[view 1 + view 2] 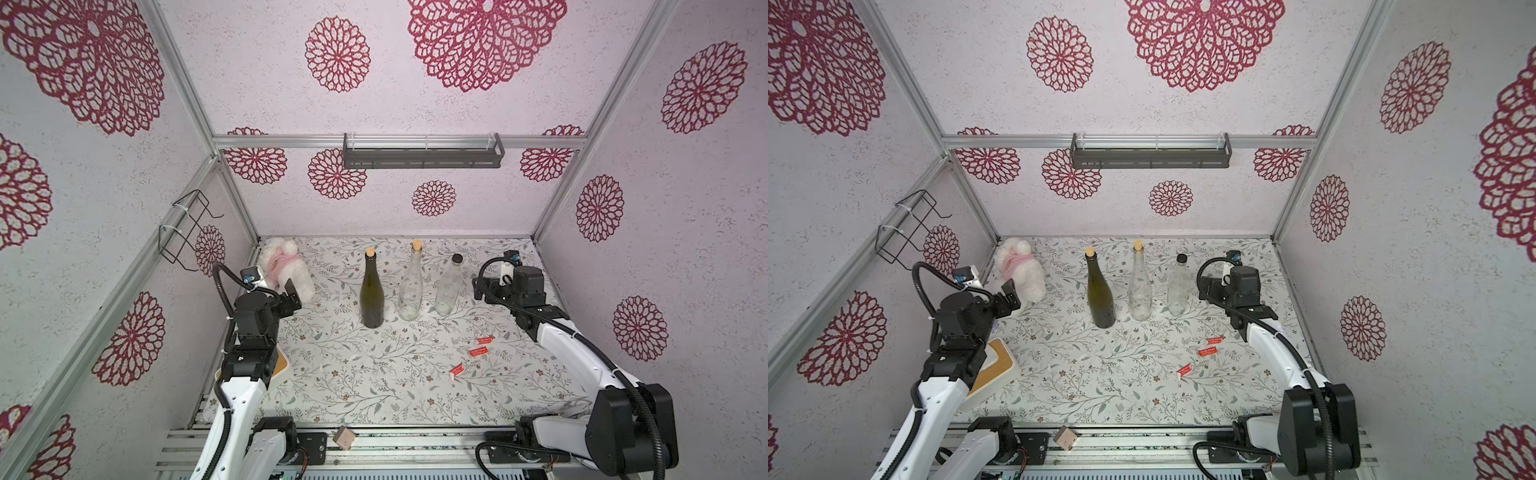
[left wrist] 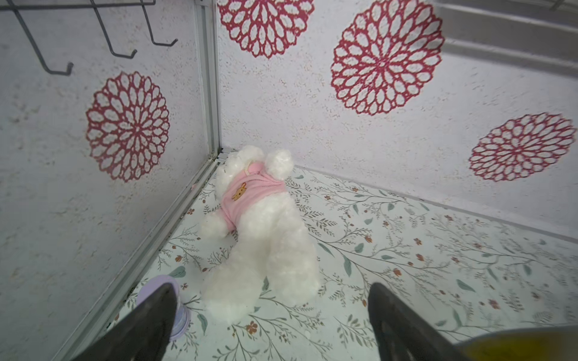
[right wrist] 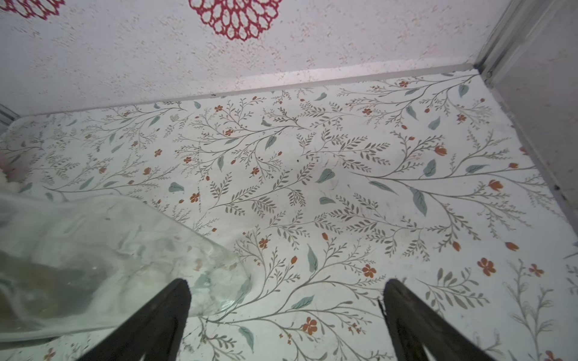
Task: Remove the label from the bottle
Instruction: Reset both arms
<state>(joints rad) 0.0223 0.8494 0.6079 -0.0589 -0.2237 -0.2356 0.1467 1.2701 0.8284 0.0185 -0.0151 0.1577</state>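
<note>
Both top views take in the whole floral-printed table (image 1: pixel 374 390). Three glass bottles stand upright in a row at 12 to 1 o'clock. They are a dark green bottle (image 1: pixel 372 297) with a cork, a tall clear bottle (image 1: pixel 410 291) with a cork, and a shorter capped bottle (image 1: pixel 449 289) with a black lid. Three small red paper labels (image 1: pixel 478 352) lie flat on the table at 3 to 4 o'clock, well apart from the bottles. Neither wrist view shows them.

The left gripper (image 1: pixel 293 296) hangs at 10 o'clock with its fingers spread and empty, just beside a fluffy white plush dog (image 1: pixel 286 266) in a pink shirt. Only the left wrist view shows a small lilac cylinder (image 2: pixel 179 315) by the wall rail, next to one finger.

The right gripper (image 1: pixel 478 289) is at 2 o'clock, fingers spread wide and holding nothing. Its wrist view brings the capped bottle's cloudy, smeared base up close, just beside one finger (image 3: pixel 169 309); contact cannot be told.

A tan-topped board (image 1: pixel 281 365) with rounded corners lies under the left arm at 8 o'clock. A wooden block (image 1: pixel 344 436) sits on the metal rail at 6 o'clock.
</note>
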